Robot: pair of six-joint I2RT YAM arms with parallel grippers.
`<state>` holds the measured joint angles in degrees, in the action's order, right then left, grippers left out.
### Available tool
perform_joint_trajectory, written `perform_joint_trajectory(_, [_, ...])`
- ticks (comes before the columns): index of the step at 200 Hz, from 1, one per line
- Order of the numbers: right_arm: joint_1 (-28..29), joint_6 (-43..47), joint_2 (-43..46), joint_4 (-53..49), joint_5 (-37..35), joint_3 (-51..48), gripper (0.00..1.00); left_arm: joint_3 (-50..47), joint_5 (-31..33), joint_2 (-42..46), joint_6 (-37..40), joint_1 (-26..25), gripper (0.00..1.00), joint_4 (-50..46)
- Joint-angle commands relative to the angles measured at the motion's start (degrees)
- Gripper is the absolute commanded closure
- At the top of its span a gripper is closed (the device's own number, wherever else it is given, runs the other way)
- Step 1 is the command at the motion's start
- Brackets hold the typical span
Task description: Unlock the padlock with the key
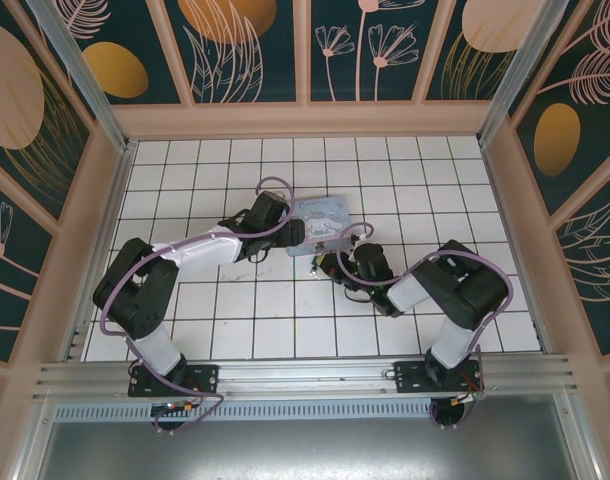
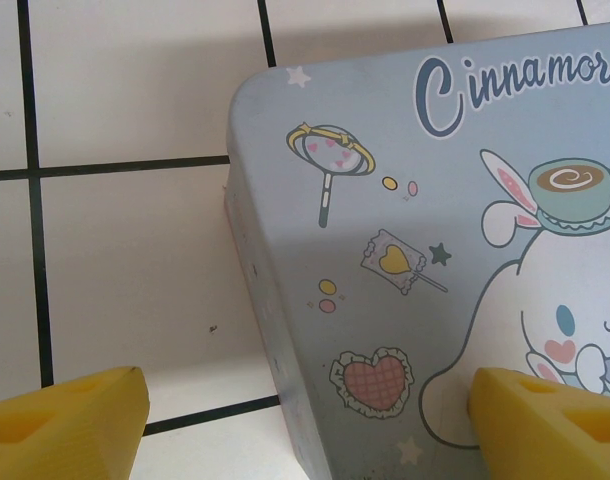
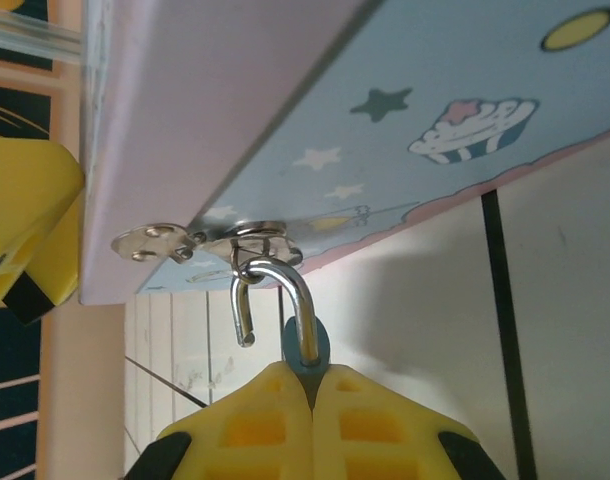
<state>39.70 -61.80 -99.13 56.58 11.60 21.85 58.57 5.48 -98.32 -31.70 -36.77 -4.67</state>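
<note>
The padlock (image 3: pixel 307 348) shows its dark bluish body pinched between my right gripper's yellow fingers (image 3: pixel 235 430). My right gripper (image 3: pixel 310 378) is shut on it, at the tin's near edge (image 1: pixel 337 265). Its silvery shackle (image 3: pixel 297 290) stands open: one leg is free of the body, and the hook hangs through the metal hasp ring (image 3: pixel 255 240) of the pastel tin box (image 1: pixel 325 222). My left gripper (image 2: pixel 305 415) is open at the tin's left corner (image 1: pixel 285 235), one finger (image 2: pixel 65 420) over the floor, the other (image 2: pixel 555 420) over the lid. The key is hidden.
The blue-and-pink cartoon tin (image 2: pixel 405 230) lies on the white tiled floor (image 1: pixel 245 310) mid-table. A yellow finger of the left gripper (image 3: pixel 25 220) shows beyond the tin's pink side. Wooden walls with dark floral panels (image 1: pixel 305 120) enclose the floor.
</note>
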Motion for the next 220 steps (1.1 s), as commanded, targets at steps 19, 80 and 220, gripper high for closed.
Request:
perform_joint_trajectory(19, [2.2, -7.4, -1.3, 7.8, -2.8, -1.2, 1.0, -0.8, 2.5, -2.3, 0.8, -0.1, 0.16, -2.6])
perform_joint_trajectory(80, [4.3, -13.8, -5.4, 12.6, -6.9, -2.0, 1.0, -1.8, 2.6, -2.4, 0.6, -0.2, 0.16, -2.1])
perform_joint_trajectory(220, [9.1, -24.7, -11.1, 19.7, -18.7, -2.1, 1.0, -2.5, 1.7, -3.8, 0.0, -0.2, 0.15, -1.3])
